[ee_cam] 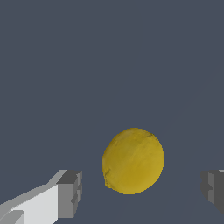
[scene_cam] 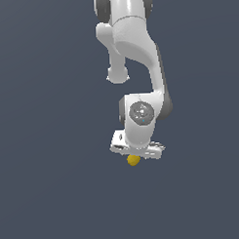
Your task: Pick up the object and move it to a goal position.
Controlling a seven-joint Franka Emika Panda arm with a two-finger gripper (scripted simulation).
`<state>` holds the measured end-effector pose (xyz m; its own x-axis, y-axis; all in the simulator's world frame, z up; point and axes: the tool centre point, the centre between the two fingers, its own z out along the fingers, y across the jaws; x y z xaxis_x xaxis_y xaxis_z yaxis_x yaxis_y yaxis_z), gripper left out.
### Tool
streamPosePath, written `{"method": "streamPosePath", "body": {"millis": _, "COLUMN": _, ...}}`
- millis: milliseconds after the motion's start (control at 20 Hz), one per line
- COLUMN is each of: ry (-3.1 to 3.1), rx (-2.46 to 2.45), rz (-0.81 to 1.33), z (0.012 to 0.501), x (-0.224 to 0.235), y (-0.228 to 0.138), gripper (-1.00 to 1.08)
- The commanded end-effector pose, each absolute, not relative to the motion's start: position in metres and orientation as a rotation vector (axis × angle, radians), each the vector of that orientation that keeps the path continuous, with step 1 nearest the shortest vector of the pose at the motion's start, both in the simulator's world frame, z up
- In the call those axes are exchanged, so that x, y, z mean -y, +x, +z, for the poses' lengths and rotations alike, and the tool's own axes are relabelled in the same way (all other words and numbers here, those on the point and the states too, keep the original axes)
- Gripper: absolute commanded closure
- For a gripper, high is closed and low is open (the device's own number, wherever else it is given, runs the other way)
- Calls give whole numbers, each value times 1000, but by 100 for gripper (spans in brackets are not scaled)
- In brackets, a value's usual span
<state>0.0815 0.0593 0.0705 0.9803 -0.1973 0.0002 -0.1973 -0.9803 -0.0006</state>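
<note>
Yellow ball point(ee_cam: 133, 160), likely light, firm and prone to rolling, sat untouched between the wide-open gripper's point(ee_cam: 142, 192) fingers point(ee_cam: 70, 193), best pinched across its middle.

Flat, even simulator light fills both views, dim overall against a uniform slate backdrop. The arm point(scene_cam: 134, 57) catches soft brightness on its upper curves and greys off underneath, with no hard glare. The yellow object point(ee_cam: 133, 160), sitting between the jaws and beyond their tips in the wrist view, glows brighter on one side and darkens toward its rim. Edges look slightly jagged and low-resolution, yet nothing blurs. No cast shadow can be made out anywhere.
</note>
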Motion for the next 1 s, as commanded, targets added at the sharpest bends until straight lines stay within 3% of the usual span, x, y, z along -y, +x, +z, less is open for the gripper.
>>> {"method": "streamPosePath", "body": {"millis": 0, "ry": -3126, "rx": -312, "rz": 1, "z": 59, "x": -59, "y": 81, "gripper": -92}}
{"method": "streamPosePath", "body": {"millis": 550, "ry": -3126, "rx": -315, "rz": 0, "z": 28, "x": -59, "y": 82, "gripper": -92}}
{"method": "streamPosePath", "body": {"millis": 600, "ry": -3126, "rx": -315, "rz": 0, "z": 28, "x": -59, "y": 82, "gripper": 108}}
{"method": "streamPosePath", "body": {"millis": 950, "ry": -3126, "rx": -315, "rz": 0, "z": 28, "x": -59, "y": 82, "gripper": 108}}
